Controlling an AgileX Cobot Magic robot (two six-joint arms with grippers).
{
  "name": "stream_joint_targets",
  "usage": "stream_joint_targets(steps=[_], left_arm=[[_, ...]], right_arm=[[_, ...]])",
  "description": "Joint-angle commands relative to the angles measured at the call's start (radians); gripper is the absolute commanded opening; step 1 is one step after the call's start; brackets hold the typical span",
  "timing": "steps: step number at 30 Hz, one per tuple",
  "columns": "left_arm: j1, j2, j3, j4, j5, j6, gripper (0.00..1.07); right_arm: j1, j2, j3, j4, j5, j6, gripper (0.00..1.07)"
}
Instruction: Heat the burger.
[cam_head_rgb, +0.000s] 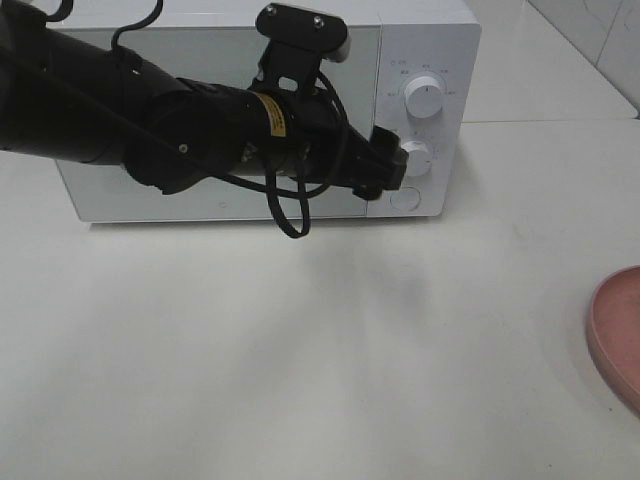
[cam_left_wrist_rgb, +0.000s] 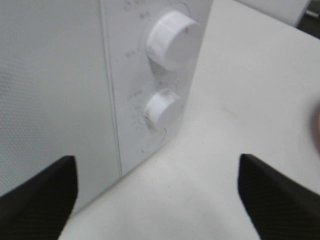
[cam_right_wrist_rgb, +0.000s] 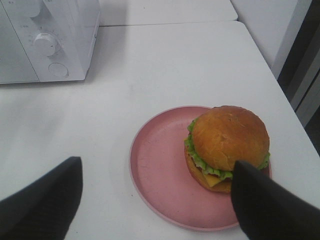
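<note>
With both the left claw (cam_left_wrist_rgb: 157, 200) and right claw (cam_right_wrist_rgb: 155, 200) spread and empty, the burger (cam_right_wrist_rgb: 227, 147) sat on its pink plate (cam_right_wrist_rgb: 160, 175) at 4 o'clock from the shut microwave (cam_head_rgb: 420, 60), which risked being started empty.

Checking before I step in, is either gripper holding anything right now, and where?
Nothing is held. The left gripper stands open near the microwave's lower knob, and the right gripper is open above the burger on its pink plate.

Mostly smooth white surfaces with a few matt dark parts.
The microwave (cam_head_rgb: 430, 60) looks like smooth white plastic or painted metal, its knobs (cam_left_wrist_rgb: 172, 40) satiny. The table (cam_head_rgb: 300, 350) is matt white. The plate (cam_right_wrist_rgb: 160, 170) looks matt pink plastic; the burger (cam_right_wrist_rgb: 227, 145) bun is glossy.
</note>
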Motion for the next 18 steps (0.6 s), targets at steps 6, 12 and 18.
stream_joint_targets(steps=[6, 12, 18], left_arm=[[-0.054, -0.059, -0.005, -0.010, 0.231, -0.006, 1.00], [-0.056, -0.119, -0.005, -0.020, 0.421, -0.005, 1.00], [-0.056, -0.192, -0.005, -0.041, 0.715, -0.004, 1.00]], right_arm=[[-0.008, -0.025, 0.002, -0.006, -0.011, -0.012, 0.76], [-0.008, -0.025, 0.002, -0.006, -0.011, -0.012, 0.76], [-0.008, -0.025, 0.002, -0.006, -0.011, -0.012, 0.76]])
